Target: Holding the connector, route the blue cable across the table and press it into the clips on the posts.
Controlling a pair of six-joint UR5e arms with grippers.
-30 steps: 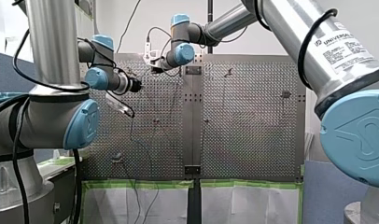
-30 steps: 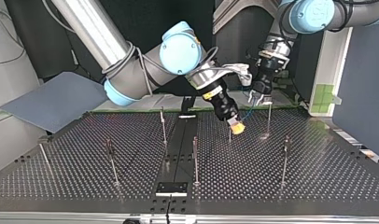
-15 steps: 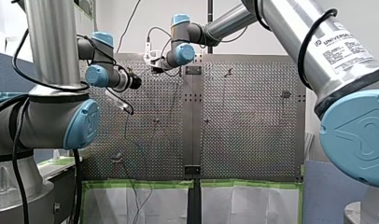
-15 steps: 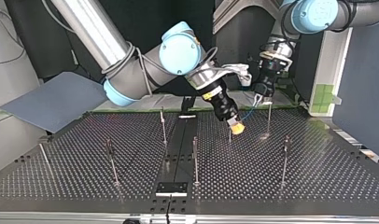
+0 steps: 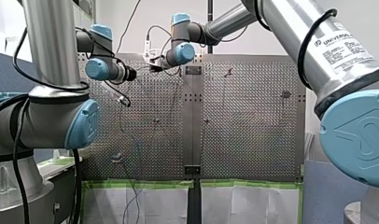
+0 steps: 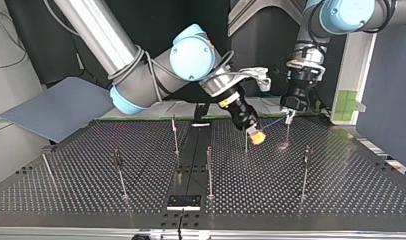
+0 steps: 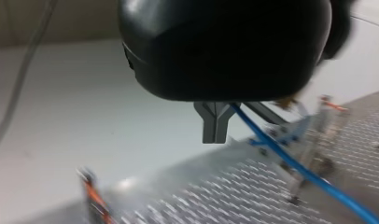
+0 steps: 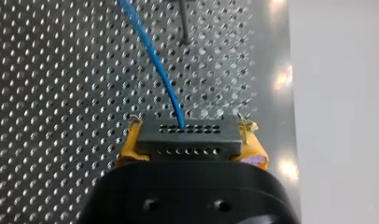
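Connector (image 8: 187, 135) clamped in my right jaws, blue cable (image 8: 155, 60) leading ahead.

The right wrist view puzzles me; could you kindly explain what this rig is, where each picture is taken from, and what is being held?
These are two robot arms at a perforated table with thin posts. The front view looks from behind the arms, the top view faces them, and each wrist view looks along a gripper. My right gripper, with yellow pads, holds a black connector from which a blue cable leads. My left gripper has its metal fingers shut, the cable running beside them.
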